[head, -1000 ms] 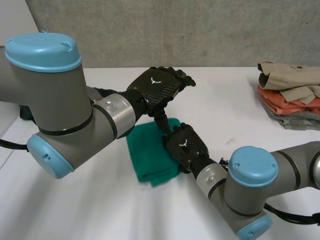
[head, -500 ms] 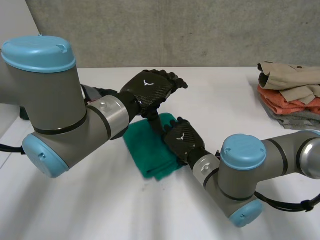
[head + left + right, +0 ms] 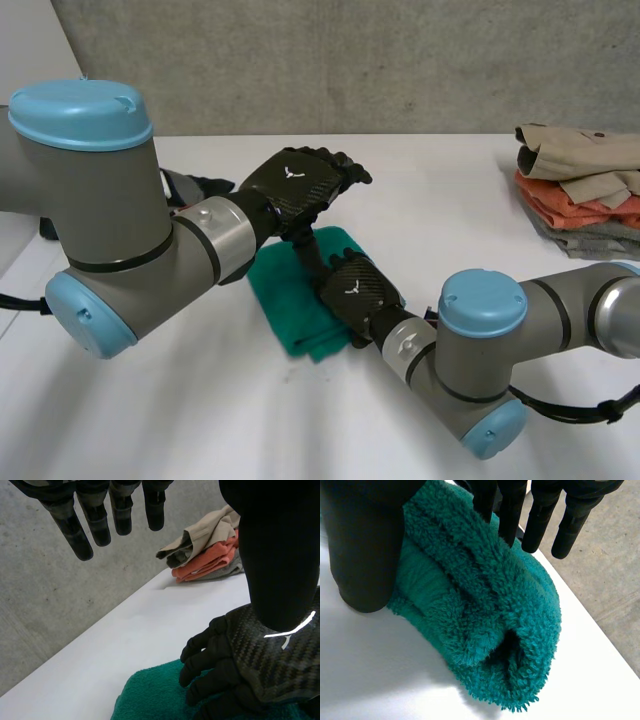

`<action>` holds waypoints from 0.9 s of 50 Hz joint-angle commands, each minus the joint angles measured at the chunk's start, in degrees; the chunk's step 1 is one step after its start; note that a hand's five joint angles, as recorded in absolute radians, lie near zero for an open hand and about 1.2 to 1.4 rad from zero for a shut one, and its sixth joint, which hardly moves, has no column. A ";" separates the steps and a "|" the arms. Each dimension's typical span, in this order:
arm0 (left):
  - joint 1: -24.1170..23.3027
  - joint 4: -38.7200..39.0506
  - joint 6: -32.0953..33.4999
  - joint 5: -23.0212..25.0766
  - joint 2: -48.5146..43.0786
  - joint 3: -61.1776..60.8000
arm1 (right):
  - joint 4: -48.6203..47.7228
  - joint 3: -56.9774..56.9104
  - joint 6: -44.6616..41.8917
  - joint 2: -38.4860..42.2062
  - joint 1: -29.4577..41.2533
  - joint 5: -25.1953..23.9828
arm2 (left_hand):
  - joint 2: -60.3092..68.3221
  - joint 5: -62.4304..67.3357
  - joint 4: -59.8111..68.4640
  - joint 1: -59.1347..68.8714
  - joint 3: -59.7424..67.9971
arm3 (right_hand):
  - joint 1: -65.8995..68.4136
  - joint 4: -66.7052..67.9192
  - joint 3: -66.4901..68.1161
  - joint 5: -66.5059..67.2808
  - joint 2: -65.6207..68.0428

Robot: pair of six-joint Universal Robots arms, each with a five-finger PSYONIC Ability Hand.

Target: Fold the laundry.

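Inventory of the folding station, read from my console, left side first.

Left arm (image 3: 110,210): reaches in across the counter (image 3: 200,420), raised. Left hand (image 3: 298,183): held in the air above the far end of the towel, touching nothing. Its fingers (image 3: 100,520) are straight and spread, so it is open and empty. I judge it is parked clear so the other hand can work.

Green towel (image 3: 285,305): the task's piece, lying on the counter between the two arms, already doubled into a thick bundle. The right wrist view shows the layers rolled over at one end, loose and rounded, not crisp.

Right hand (image 3: 358,293): resting on top of the towel near its middle, palm down. Its fingers (image 3: 535,515) lie straight across the pile and the thumb stands on the counter just beside the cloth. I see no pinch, so it is open and pressing. The purpose is probably to flatten the fold and hold it in place.

Right arm (image 3: 500,340): low over the counter.

Stack of folded clothes (image 3: 580,190): at the far right, well apart from the towel. It is probably where the finished piece belongs.
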 commanded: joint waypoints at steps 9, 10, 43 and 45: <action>0.27 0.15 0.22 0.09 0.00 0.25 | 0.08 -5.44 0.29 1.88 0.00 -0.23 | 3.04 3.10 2.80 2.93 2.98 | 5.11 5.91 5.97 7.57 5.00; 0.27 0.15 0.22 0.18 0.00 0.25 | 0.08 -5.70 0.29 2.06 0.00 -0.23 | 3.04 3.10 2.80 2.93 2.98 | 5.27 6.07 6.14 7.74 5.16; 5.28 0.68 -0.13 0.00 4.74 2.80 | -10.46 -30.13 9.16 -0.57 -16.14 5.04 | 2.20 2.26 1.96 2.09 2.14 | 55.51 56.31 56.38 57.97 55.40; 5.28 0.68 -0.04 -0.08 4.83 2.98 | -11.25 -31.19 10.22 -1.10 -18.53 5.57 | 2.20 2.26 1.96 2.09 2.14 | 55.51 56.31 56.38 57.97 55.40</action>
